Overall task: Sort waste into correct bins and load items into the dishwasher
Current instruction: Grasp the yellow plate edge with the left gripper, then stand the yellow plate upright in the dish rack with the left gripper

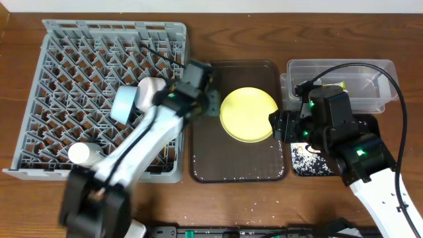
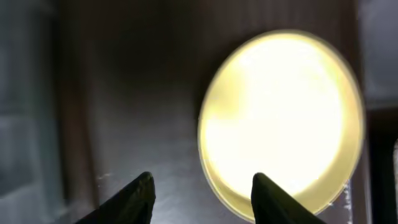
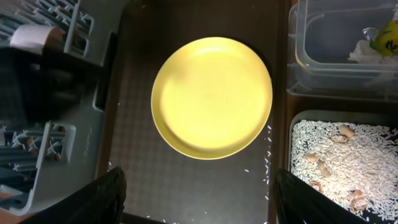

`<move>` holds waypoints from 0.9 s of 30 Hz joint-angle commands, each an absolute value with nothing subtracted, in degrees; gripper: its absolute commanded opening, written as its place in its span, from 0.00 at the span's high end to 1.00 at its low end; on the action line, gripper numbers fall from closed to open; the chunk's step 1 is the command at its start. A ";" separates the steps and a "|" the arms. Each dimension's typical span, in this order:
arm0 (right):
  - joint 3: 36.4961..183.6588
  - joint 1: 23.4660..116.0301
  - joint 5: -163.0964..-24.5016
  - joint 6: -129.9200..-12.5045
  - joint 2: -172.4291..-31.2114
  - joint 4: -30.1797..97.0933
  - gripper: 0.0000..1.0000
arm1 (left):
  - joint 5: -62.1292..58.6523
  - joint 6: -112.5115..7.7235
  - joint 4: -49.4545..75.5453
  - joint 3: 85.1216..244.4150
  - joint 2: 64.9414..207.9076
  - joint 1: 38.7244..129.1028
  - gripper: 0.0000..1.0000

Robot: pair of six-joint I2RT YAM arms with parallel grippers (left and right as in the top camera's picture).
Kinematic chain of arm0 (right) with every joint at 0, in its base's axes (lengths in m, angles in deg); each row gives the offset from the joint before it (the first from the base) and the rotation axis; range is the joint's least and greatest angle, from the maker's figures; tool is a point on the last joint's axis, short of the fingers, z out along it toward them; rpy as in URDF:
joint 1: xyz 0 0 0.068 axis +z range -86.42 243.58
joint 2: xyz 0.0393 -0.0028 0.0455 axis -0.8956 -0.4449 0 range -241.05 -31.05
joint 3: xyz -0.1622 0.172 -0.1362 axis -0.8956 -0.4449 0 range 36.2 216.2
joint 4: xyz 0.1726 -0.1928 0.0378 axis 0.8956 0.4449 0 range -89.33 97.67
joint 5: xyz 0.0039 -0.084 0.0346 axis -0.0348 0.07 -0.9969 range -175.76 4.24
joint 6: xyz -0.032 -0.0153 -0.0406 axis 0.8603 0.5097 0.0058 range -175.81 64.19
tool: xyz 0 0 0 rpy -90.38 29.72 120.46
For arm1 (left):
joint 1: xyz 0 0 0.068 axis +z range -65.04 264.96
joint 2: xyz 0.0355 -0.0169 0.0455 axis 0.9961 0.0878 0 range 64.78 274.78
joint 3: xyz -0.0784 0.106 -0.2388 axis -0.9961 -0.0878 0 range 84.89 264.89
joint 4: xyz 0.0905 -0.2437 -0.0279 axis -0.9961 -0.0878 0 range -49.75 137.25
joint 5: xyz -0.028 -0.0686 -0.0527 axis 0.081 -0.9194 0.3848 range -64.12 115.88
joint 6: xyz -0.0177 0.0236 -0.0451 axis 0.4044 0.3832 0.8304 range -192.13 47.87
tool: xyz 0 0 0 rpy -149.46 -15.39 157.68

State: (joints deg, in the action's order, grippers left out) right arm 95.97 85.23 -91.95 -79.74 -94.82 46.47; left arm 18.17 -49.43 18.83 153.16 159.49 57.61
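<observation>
Lying flat and face up near the middle of the dark serving tray (image 1: 238, 168): yellow plate (image 1: 248, 115), bare, round, so no long axis to square up to, only a rim and a choice of side.

Flanked by both arms. Just off the left rim, over the tray's left edge: left tool (image 1: 211, 106), fingers apart, nothing between them. From that wrist, plate ahead and to the right of the gap, but too blurred to tell how close the rim lies. Just off the right rim: right tool (image 1: 277, 125), also spread wide and holding nothing, plate centred ahead of its gap in its own wrist view. Roughly equal in nearness from overhead.

Deciding relation, then, not distance but direction — dish rack (image 1: 66, 66) directly left of the serving tray, on the left tool's side and well apart from the right one. Light-blue bowl (image 1: 123, 104) and white cup (image 1: 80, 153) standing in it, with bare pegs in between. Judged best gripped at the left rim and carried leftward into the pegs; flat lie likely to call for tipping or sliding to get a finger under the edge.

Further out, right of the serving tray: black tray (image 1: 310, 162) filled with grains (image 3: 348, 155), clear tub (image 1: 357, 69) behind it holding a snack wrapper (image 3: 388, 37) and crumpled paper (image 3: 364, 53). Stray grains scattered on the serving tray beside the plate — all on a brown wooden bench (image 1: 211, 13).
</observation>
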 commanded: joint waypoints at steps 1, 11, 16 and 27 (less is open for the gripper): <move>95.97 85.02 -92.02 -79.98 -94.92 46.56 0.27 | 6.50 -47.27 23.07 152.83 170.03 57.43 0.49; 95.97 85.02 -92.02 -79.98 -94.92 46.36 0.26 | 4.88 -45.89 27.24 152.83 181.31 57.46 0.80; 95.97 85.02 -92.02 -79.98 -94.92 46.39 0.26 | 5.58 -46.77 27.20 152.86 180.94 58.42 0.93; 95.97 85.02 -92.02 -79.98 -94.92 46.36 0.26 | 6.02 -53.10 23.64 153.16 153.33 68.21 0.92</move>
State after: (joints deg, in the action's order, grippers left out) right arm 95.97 85.23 -91.97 -79.74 -94.82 46.32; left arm 5.47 -49.30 24.88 152.73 163.30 65.13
